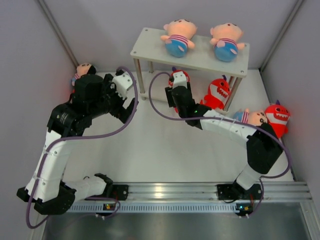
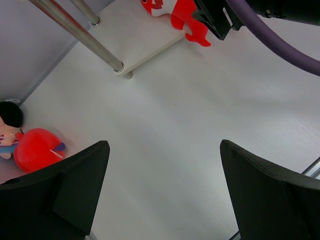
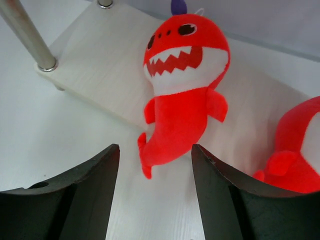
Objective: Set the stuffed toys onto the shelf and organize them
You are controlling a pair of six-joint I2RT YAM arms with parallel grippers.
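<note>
One red shark [image 3: 182, 75] lies just beyond right hand [image 3: 154, 152].

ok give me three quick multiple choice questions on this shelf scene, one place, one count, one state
1. The shark in front of the right gripper lies:
A on the lower board
B on the top board
C nowhere, it is held in the air

2. How many dolls lie on the top board?
A one
B two
C three

3. The left gripper is:
A open and empty
B shut on a doll
C shut on a shark

Answers:
1 A, its body rests on the lower board, tail over the edge.
2 B, two dolls lie side by side there.
3 A, its jaws stand wide apart with nothing between them.
</note>
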